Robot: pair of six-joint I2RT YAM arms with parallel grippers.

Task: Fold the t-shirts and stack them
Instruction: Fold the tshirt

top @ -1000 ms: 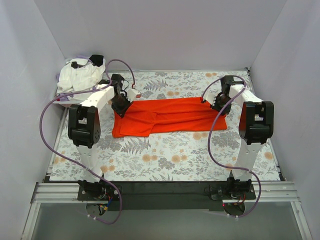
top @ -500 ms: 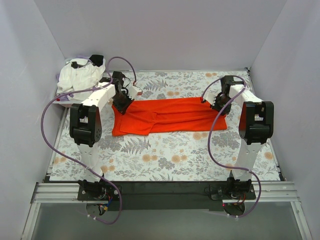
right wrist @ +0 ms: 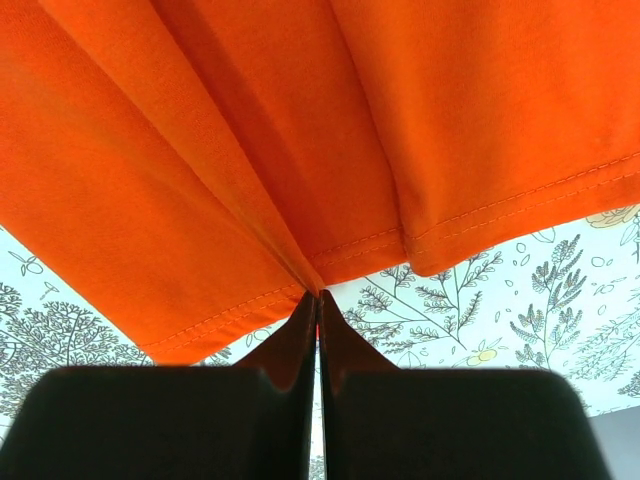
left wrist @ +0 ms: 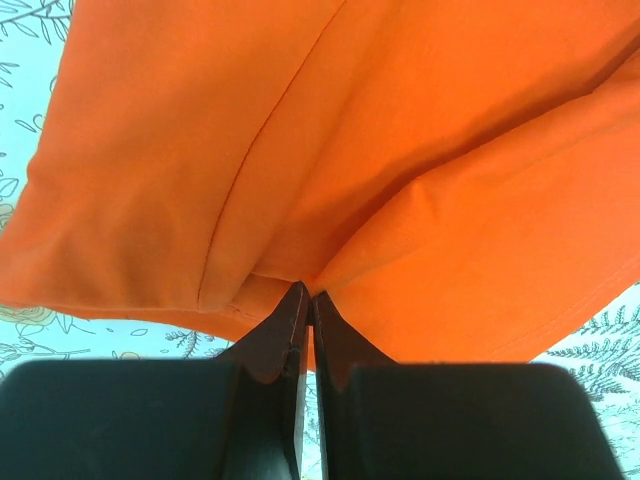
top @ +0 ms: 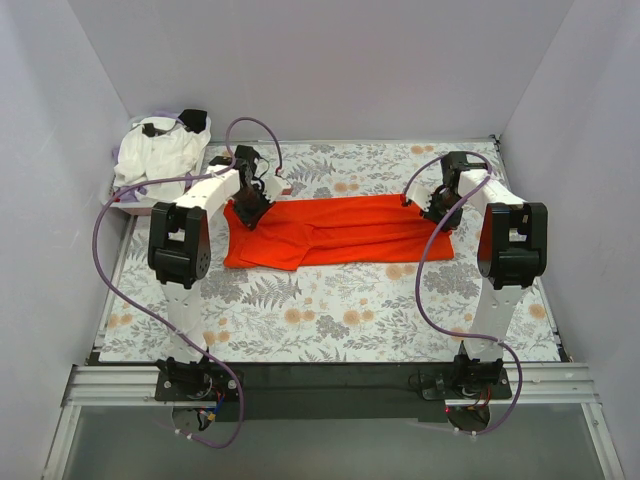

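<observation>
Two thin pinches: left gripper [left wrist: 308, 292] and right gripper [right wrist: 318, 292] each clamped the orange-red t-shirt [top: 340, 232] at their very tips, so uneven pulling could've slipped it.

Table [top: 330, 378] covered almost edge to edge by grey-and-orange floral cloth [top: 330, 310], lying flat. A dark strip of bare table shows along the 6 o'clock edge. One orange-red t-shirt [top: 340, 232] lies on the cloth, just toward 12 o'clock of centre, long side running 9 to 3. It is mostly flat with lengthwise creases, and the 9 o'clock end is wider and reaches toward 7. White t-shirts [top: 160, 155] sit crumpled in a heap at the 10 o'clock corner, at the cloth's edge; cannot tell what is under the heap. Left arm base [top: 185, 380] at 7 o'clock, right arm base [top: 470, 380] at 5 o'clock, both on the near edge.
</observation>
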